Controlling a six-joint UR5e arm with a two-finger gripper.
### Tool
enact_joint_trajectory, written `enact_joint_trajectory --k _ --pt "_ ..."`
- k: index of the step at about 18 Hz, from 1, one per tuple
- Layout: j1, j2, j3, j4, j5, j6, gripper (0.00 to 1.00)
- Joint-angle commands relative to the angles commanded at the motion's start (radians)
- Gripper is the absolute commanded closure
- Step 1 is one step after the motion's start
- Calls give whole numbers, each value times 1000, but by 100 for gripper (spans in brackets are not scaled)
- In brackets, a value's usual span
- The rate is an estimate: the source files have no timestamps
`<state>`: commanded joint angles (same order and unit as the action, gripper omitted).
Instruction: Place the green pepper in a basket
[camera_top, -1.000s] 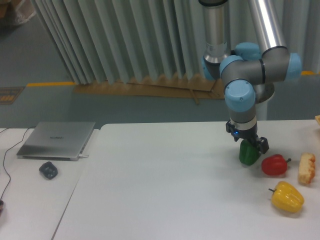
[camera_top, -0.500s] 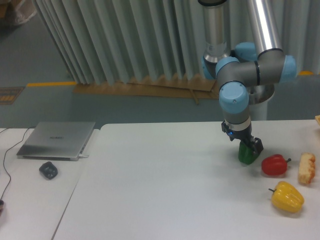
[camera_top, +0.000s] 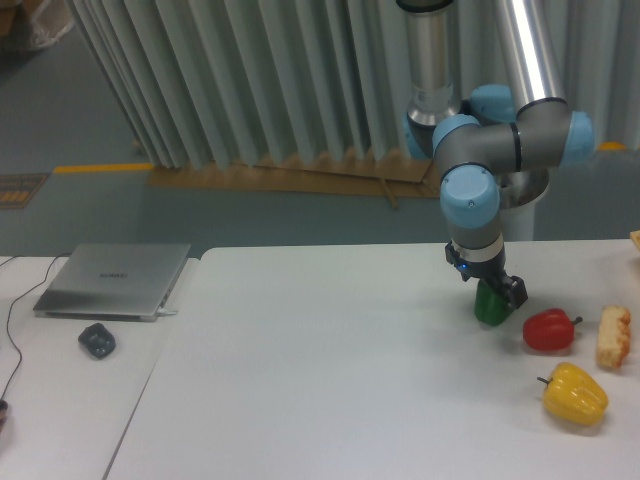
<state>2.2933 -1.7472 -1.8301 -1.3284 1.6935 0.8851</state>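
Even, cool overhead light; soft shadows, slightly blurry throughout.

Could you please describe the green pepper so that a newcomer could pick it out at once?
On the white table, look right, directly beneath the arm's tool. The green pepper sits there, left of the red pepper and the yellow pepper; it alone is dark green.

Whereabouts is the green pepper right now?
The green pepper is on the right of the white table, under the gripper, just left of the red pepper.
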Motion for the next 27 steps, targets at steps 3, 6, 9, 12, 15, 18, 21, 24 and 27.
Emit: enact_joint_trajectory --k 3,6,9,12,15,18,21,24,27 --pt "-5 0 -2 0 -2 2 0" --pt "-15 6 -12 0 0 2 0" --pt "-17 6 -24 0 0 2 0" --pt "-18 6 -25 2 0 2 0" --pt "-17 6 -31 2 0 11 0" --pt "-9 5 -31 2 0 32 0" --pt "-6 5 -12 2 17 49 0" --pt "-6 5 -14 2 18 51 0" --pt "-5 5 -17 2 18 51 0"
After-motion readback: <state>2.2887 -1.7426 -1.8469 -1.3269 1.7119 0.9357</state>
